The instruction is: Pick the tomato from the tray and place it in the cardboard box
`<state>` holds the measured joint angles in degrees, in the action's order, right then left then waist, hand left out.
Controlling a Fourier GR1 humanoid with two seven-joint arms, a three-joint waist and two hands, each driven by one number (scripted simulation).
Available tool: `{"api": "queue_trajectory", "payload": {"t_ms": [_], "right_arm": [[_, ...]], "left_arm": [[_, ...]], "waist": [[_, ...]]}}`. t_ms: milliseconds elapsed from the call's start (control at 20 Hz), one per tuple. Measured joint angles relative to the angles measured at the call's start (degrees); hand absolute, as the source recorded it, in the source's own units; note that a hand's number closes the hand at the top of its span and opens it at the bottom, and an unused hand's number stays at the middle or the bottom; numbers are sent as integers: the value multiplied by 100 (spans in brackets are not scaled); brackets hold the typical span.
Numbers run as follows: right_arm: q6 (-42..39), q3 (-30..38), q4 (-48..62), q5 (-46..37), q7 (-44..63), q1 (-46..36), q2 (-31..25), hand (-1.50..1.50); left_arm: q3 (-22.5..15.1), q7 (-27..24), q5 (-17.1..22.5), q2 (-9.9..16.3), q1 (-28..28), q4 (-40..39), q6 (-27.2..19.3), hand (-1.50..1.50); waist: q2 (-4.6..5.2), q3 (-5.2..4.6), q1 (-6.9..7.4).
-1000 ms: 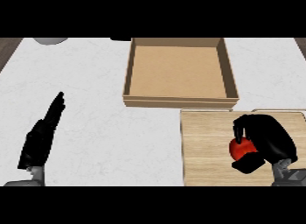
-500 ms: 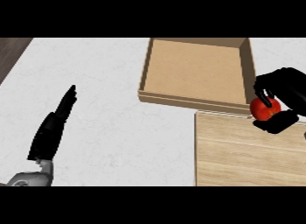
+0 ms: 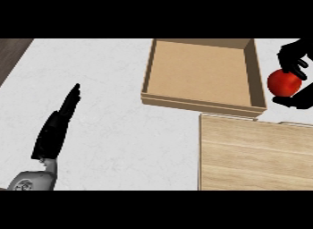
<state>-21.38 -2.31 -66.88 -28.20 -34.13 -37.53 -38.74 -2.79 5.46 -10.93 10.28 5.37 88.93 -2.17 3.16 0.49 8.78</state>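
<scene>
Fingers and thumb of the right hand (image 3: 303, 62) curl around the tomato (image 3: 284, 83), holding it just outside the cardboard box (image 3: 202, 71), at three o'clock from its right wall. You should move it toward nine o'clock over that wall and let go only when it is well above the box floor. Its skin is red, smooth and round, so I judge it may roll. At six o'clock from the box lies the tray (image 3: 261, 154), of pale wood grain. At eight o'clock the left hand (image 3: 57, 127) rests with straight fingers pressed together.
</scene>
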Motion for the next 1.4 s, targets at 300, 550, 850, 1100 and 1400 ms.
{"api": "queue_trajectory", "payload": {"t_ms": [300, 550, 850, 1100, 1400], "right_arm": [[-413, 195, 1082, 698, -778, -878, -1, 150], [-495, 38, 1885, 861, -891, -1692, 133, 150], [-358, -330, 2784, 691, -911, -2584, 623, 150], [-267, -643, 3467, 455, -846, -3215, 1158, 150], [82, -1013, 4220, 53, -874, -3573, 1923, 150]], "left_arm": [[4, 36, -39, -29, 23, -76, -44, 0], [49, 13, -44, 19, -1, -109, -30, 0], [128, -27, -36, 35, -41, -200, -49, 0], [190, 19, -13, 35, -40, -196, -61, 0], [238, -70, -14, 31, -89, -227, -81, 0]], "waist": [[-51, -20, -65], [-87, -33, -115], [-124, -43, -231], [-148, -47, -309], [-154, -50, -372]]}}
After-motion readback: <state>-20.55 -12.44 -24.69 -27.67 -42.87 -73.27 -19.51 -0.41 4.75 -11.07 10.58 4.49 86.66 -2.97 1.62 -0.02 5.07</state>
